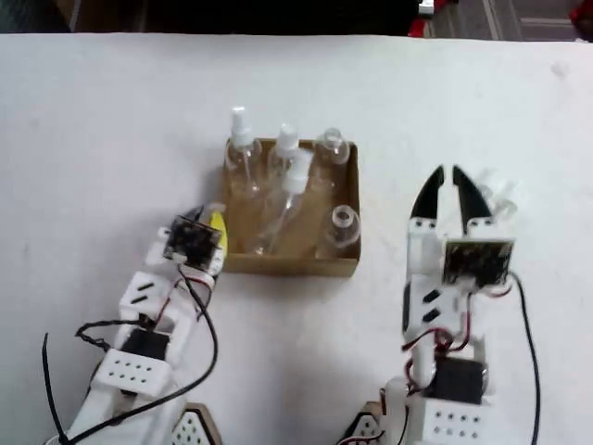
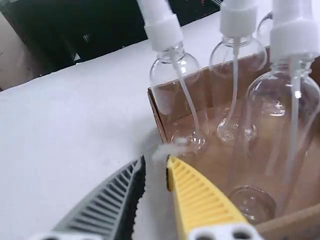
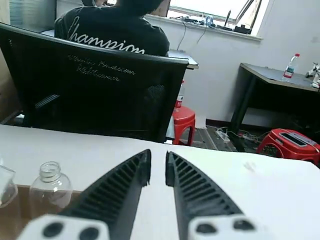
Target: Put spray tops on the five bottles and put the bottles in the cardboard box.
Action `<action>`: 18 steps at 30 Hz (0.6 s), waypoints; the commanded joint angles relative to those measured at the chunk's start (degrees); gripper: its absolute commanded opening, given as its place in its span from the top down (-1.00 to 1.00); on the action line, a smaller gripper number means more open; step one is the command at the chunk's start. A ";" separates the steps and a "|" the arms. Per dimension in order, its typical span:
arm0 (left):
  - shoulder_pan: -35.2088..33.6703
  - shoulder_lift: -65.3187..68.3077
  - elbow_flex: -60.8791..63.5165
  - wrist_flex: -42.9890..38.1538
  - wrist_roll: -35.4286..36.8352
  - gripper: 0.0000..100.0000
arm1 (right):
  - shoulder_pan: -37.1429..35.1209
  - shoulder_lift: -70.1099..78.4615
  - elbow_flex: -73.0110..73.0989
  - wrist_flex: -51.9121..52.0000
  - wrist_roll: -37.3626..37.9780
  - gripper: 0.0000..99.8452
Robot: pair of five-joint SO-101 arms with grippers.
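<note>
L jaws, one grey, one yellow, stand a narrow slit apart w/ nothing between them, tips low at the wall of the cardboard box (image 2: pixel 159 107). The L wrist cam gives close detail the others lack: thin dip tubes running down inside three clear topped bottles (image 2: pixel 172 75), w/ white spray tops (image 2: pixel 161 25) seated on the necks.

R jaws, both black, are likewise a slit apart and empty, over the bare white surface (image 3: pixel 280 190). The R wrist cam catches an open-necked bottle (image 3: pixel 50 187) off to one side, plus the room beyond: black mesh chair (image 3: pixel 100 90), red stool (image 3: pixel 184 120).

The overhead cam supplies the layout. The box sits mid-surface w/ all five bottles inside. Topped ones stand at its 11 o'clock corner and approx 12 o'clock. A leaning bottle (image 1: pixel 278 213), also topped, tilts across the middle, top toward 1 o'clock. Open-necked ones stand at the 1 o'clock and 5 o'clock corners. L jaws are at the box's 8 o'clock, touching or just beside the wall; can't tell which. R jaws are at its 3 o'clock, well apart.

L arm (image 1: pixel 148 324) comes in from 7 o'clock, angled toward 1 o'clock. R arm (image 1: pixel 445 306) lies straight from 6 o'clock, jaws pointing to 12.
</note>
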 commanded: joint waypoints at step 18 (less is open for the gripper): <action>-5.41 -1.27 -0.26 -1.05 5.71 0.86 | 13.49 97.54 -80.00 29.05 -7.12 0.56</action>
